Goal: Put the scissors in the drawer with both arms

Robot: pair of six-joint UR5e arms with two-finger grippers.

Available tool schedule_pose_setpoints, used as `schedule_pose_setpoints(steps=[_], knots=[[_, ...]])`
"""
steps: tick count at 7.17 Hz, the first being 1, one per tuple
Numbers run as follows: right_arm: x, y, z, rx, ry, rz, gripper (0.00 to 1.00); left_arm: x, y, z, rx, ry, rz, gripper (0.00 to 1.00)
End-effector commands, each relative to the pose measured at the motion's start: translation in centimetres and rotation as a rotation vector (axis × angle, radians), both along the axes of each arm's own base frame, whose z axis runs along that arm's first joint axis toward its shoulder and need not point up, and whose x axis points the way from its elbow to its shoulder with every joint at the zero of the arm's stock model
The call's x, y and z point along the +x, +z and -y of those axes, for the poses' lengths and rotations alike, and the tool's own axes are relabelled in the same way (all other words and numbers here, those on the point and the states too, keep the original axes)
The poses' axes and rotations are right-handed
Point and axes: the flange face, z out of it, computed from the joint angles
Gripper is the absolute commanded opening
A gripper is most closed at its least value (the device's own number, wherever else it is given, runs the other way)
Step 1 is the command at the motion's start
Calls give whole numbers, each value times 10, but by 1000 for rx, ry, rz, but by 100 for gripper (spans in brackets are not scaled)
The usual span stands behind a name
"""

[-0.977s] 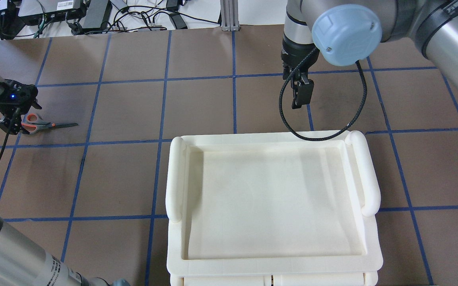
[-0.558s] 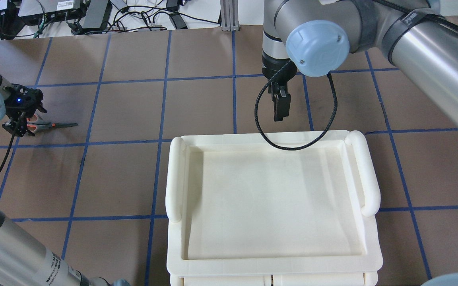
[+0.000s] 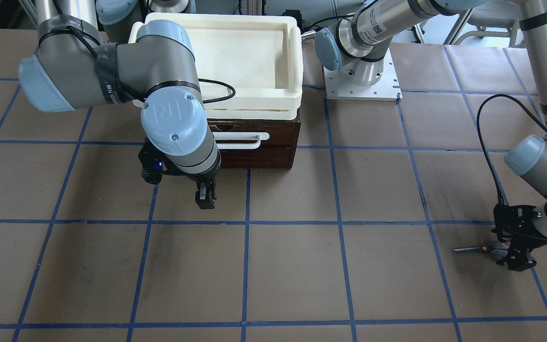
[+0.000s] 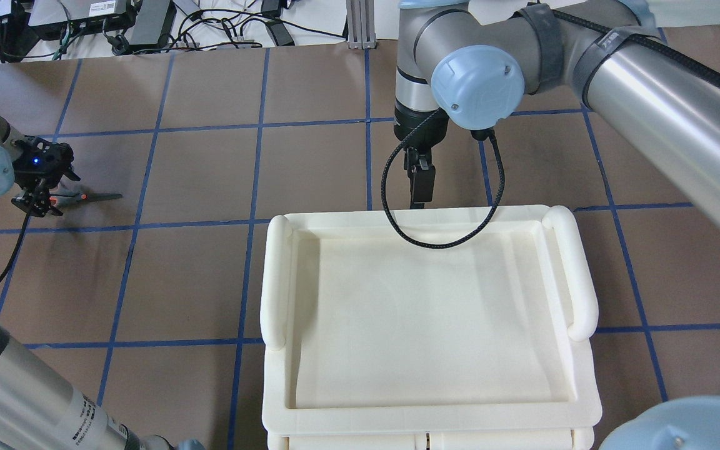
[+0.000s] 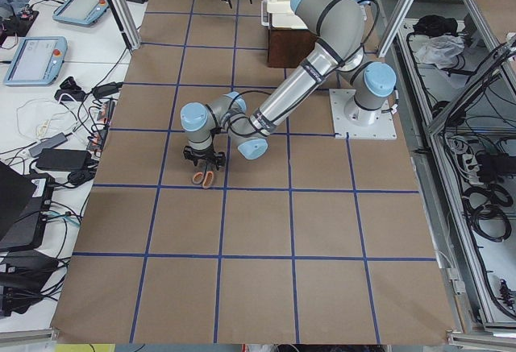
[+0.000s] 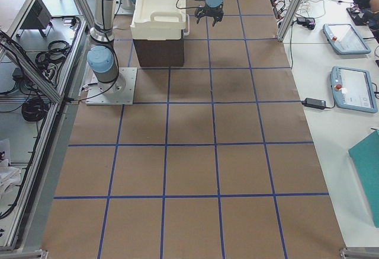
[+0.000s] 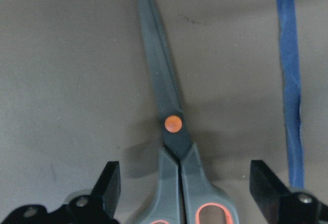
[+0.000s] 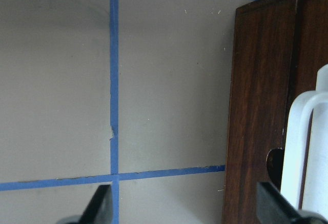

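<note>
Straddling the handle end of the slim grey, orange-lined scissors [image 7: 163, 88] with the black left tool [image 7: 185, 178] spread wide, blades running straight ahead, flat on the brown papered counter [image 7: 61, 55].

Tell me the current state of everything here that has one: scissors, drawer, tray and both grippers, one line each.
scissors: blades closed, lying flat on the table.
drawer: shut.
left gripper: open, fingers on either side of the scissors' handles, not gripping.
right gripper: open, holding nothing, close to the drawer's white handle.
tray: resting on top of the drawer's cabinet.
</note>
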Motion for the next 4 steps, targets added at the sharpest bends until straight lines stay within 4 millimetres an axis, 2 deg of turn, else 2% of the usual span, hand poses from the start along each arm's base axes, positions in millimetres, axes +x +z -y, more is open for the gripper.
schedule_pose_setpoints(steps=[1,3,4], knots=[[7,-10,-2,27,-31,-11,100,3,-1,1,-19,4,9,82],[8,-22,-7,92,-67,-31,100,4,-3,3,-31,3,16,63],[7,-24,-10,117,-74,-42,100,4,-6,3,-28,3,15,63]])
